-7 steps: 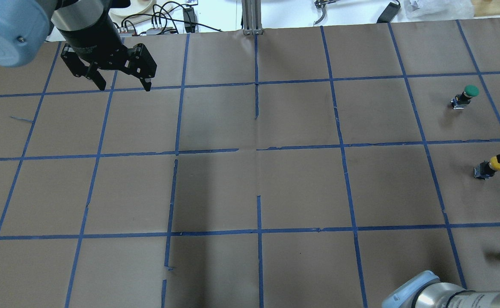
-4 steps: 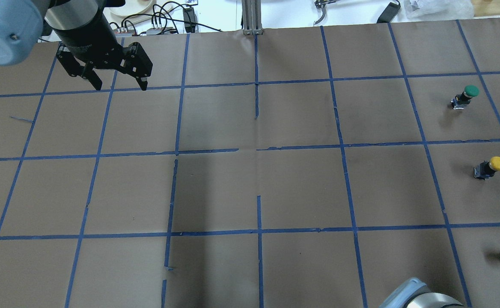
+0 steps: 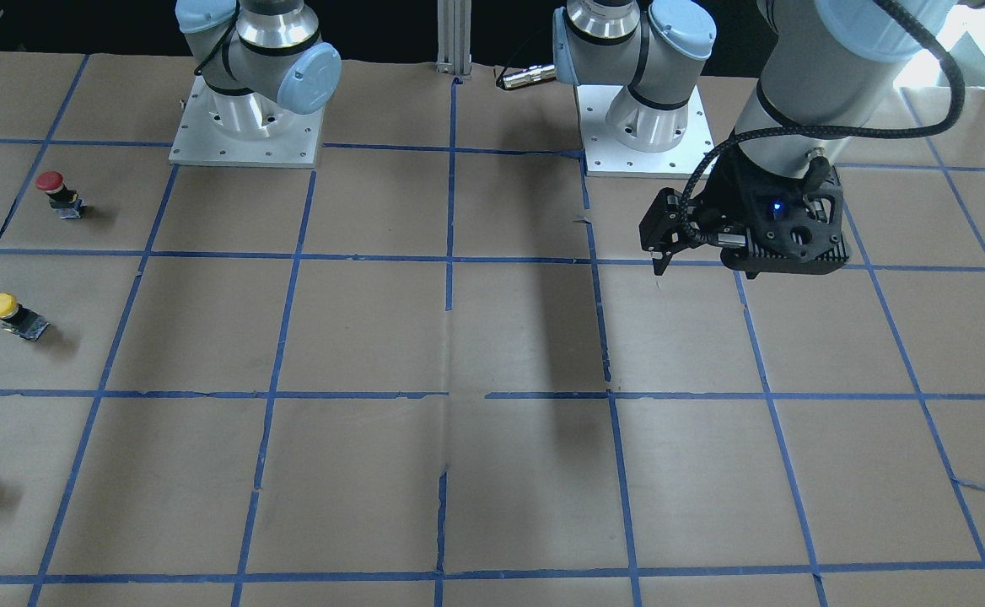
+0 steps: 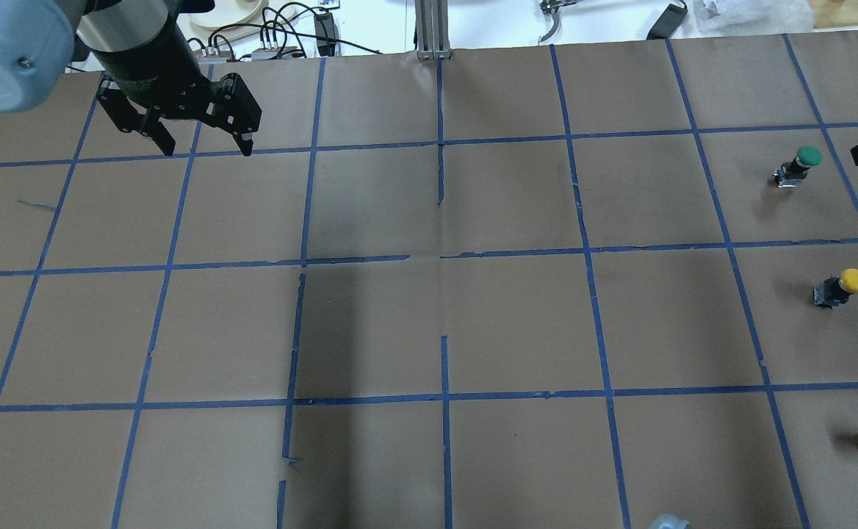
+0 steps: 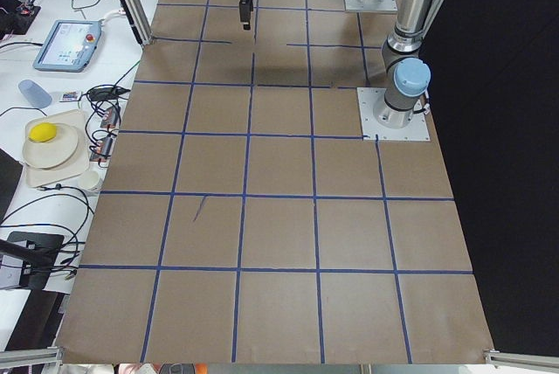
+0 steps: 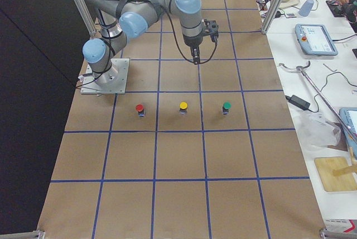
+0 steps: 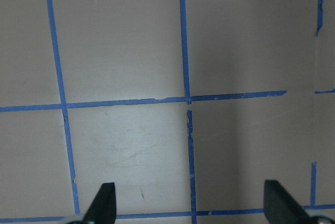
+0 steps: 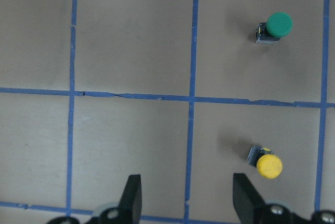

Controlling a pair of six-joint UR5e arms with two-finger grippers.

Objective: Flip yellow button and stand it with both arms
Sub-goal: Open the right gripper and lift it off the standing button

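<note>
Right gripper (image 8: 186,192) has let go of the yellow button (image 8: 267,164), now upright well below its part-open, empty jaws; left gripper (image 4: 205,143) gapes too. Best retreat avoids the green button (image 8: 276,25).

Brown paper table cover (image 4: 517,323): matt, faintly creased along seams. Thin blue tape (image 3: 374,257) grid: matt, torn and frayed in spots. Cap of yellow button (image 4: 844,285): smooth plastic, soft sheen; body dark, matt. Caps of green button (image 4: 800,164) and red button (image 3: 58,192), either side of yellow button: same smooth plastic. Tube of left arm (image 3: 813,84): silver metal, satin. Light-blue joint caps (image 3: 311,77): smooth plastic. Fingers of left gripper (image 4: 207,150) and right gripper (image 8: 187,198): matt black. Flat base plates (image 3: 197,150): bare metal, dull.
</note>
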